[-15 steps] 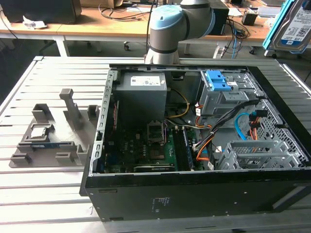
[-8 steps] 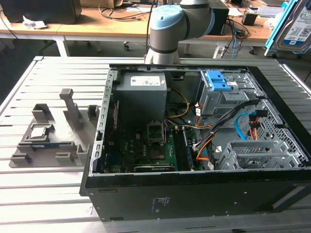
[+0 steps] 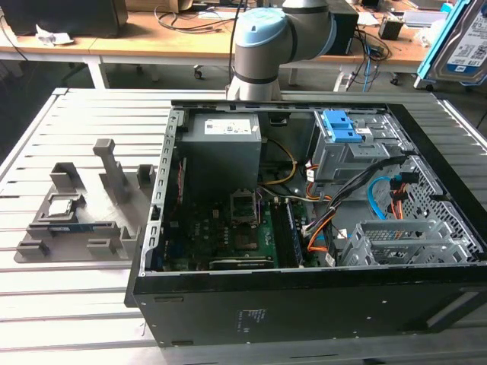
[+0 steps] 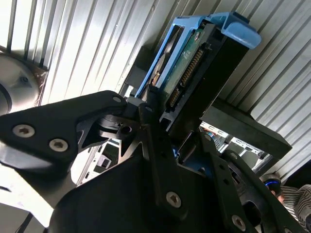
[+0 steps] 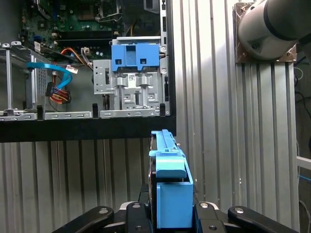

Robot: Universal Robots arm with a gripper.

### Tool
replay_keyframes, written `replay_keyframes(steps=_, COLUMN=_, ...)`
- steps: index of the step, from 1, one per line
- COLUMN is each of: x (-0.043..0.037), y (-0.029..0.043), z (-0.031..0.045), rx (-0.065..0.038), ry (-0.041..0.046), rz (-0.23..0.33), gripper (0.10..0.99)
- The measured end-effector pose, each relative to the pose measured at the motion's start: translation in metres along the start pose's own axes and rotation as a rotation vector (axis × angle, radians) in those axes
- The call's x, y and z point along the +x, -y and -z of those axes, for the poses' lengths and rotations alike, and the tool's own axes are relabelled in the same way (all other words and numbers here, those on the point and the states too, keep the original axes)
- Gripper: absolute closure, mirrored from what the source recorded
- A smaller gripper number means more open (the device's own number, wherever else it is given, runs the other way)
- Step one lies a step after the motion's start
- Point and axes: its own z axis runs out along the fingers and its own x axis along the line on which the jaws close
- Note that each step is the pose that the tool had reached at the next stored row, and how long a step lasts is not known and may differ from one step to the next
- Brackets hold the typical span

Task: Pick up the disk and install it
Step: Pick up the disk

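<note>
**Surroundings**
- Surface [image 3: 68, 304]: ribbed grey metal slats, carrying all items below.
- Computer case [image 3: 304, 304]: black, lying on its side, side panel off, interior exposed.
- Inside the case: grey power supply [image 3: 224, 141] at the far end; green motherboard [image 3: 236, 236] beside it; orange and blue cables [image 3: 380, 198] looping across the middle.
- Grey metal cage [image 3: 346, 156] with bright blue latch [image 3: 342, 125], at the far corner toward the exterior view's right. A second, perforated cage [image 3: 403, 239] sits nearer the front wall.
- Grey moulded fixture [image 3: 84, 205]: on the surface, right beside the case on the exterior view's left.
- In the first wrist view, the case's black wall [image 5: 82, 131] lies between the disk and the latch [image 5: 135, 56].

**End effector**
- End effector [image 5: 172, 216]: black fingers [image 4: 146, 114] closed on the disk, one each side.
- Disk [image 5: 170, 194]: blue rails, green board and connector showing in the second wrist view [image 4: 194, 68]. It is held clear of the surface, outside the case, at the exterior view's upper right corner [image 3: 466, 38].
</note>
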Motion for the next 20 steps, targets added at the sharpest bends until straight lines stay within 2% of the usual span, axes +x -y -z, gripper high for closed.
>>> replay_keyframes(steps=2, x=0.0034, y=0.0001, z=0.0, rx=0.0, ry=0.0001, rz=0.0, gripper=0.722)
replay_keyframes(steps=6, x=0.017, y=0.0007, z=0.0002, rx=0.0, ry=0.0001, rz=0.0, gripper=0.722)
replay_keyframes(steps=15, x=0.0336, y=0.0014, z=0.0002, rx=0.0, ry=-0.0001, rz=0.0, gripper=0.722)
replay_keyframes(steps=20, x=0.0491, y=0.002, z=0.0003, rx=0.0, ry=-0.0001, rz=0.0, gripper=0.722)
